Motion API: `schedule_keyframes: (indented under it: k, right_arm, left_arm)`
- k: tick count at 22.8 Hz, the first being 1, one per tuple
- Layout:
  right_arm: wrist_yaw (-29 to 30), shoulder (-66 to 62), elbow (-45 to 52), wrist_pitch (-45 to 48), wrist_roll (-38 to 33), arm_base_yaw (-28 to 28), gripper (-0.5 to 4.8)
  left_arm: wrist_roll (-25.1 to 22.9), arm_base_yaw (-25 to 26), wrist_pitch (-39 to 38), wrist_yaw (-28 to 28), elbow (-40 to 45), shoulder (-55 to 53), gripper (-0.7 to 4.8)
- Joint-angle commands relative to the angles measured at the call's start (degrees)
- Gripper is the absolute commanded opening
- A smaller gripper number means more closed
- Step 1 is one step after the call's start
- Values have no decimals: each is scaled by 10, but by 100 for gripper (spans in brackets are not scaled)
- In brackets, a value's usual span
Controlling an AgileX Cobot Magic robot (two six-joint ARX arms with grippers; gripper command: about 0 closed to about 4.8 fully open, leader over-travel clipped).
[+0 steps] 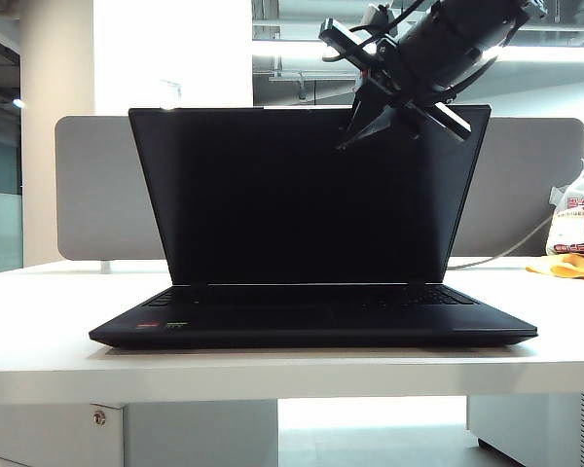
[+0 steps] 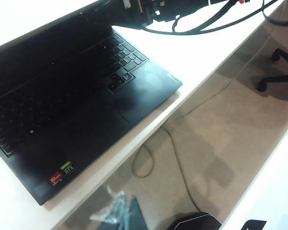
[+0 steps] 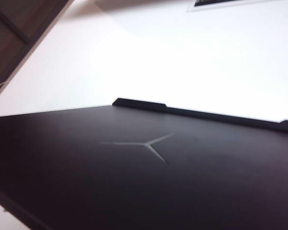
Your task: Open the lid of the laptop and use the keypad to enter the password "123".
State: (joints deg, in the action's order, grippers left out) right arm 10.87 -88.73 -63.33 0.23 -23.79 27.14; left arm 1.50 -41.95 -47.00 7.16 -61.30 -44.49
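Right claw (image 1: 370, 122) closed, empty, at top edge of lid (image 1: 311, 195). Left claw closed, empty. Laptop (image 2: 86, 124) open on desk (image 1: 39, 311). Risk: further push overextends hinge or shifts base; keypad untouched.

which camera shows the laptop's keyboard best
The left wrist view: it looks down on the keyboard, keys visible. The exterior view sees it edge-on as a thin strip. The right wrist view shows only the lid's back.
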Motion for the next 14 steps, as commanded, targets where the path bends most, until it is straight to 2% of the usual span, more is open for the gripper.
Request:
schedule_keyframes:
  k: [1, 7, 14]
  right_arm:
    - [-24, 4, -5, -35, 48, -1, -9]
    - [-85, 4, -7, -49, 101, -1, -9]
    - [-114, -1, -40, -36, 135, -2, -9]
  left_arm:
    - [-2, 0, 4, -2, -3, 1, -4]
    - [-2, 0, 3, -8, -3, 1, -4]
    - [-2, 0, 3, -9, -3, 1, -4]
